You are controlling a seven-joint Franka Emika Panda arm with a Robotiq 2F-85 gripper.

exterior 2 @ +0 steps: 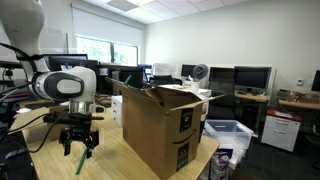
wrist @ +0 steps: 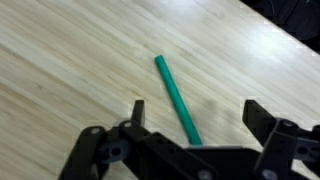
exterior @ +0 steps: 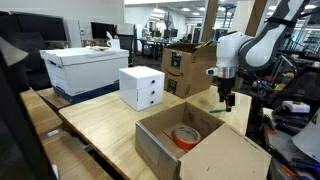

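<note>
A slim green stick (wrist: 171, 88) lies flat on the light wooden table (wrist: 70, 60). In the wrist view it runs diagonally from the middle down under my gripper (wrist: 194, 106). The jaws stand wide open on either side of its near end, with nothing between them touching. In both exterior views the gripper (exterior: 227, 100) (exterior 2: 80, 150) hangs pointing down just above the tabletop, with the green stick (exterior: 217, 110) right below it. The lower end of the stick is hidden by the gripper body in the wrist view.
An open cardboard box (exterior: 200, 150) holding an orange-red tape roll (exterior: 185, 137) sits near the gripper. A small white drawer unit (exterior: 142, 87), a white bin with a blue base (exterior: 85, 70) and a tall cardboard box (exterior 2: 160, 125) also stand on the table.
</note>
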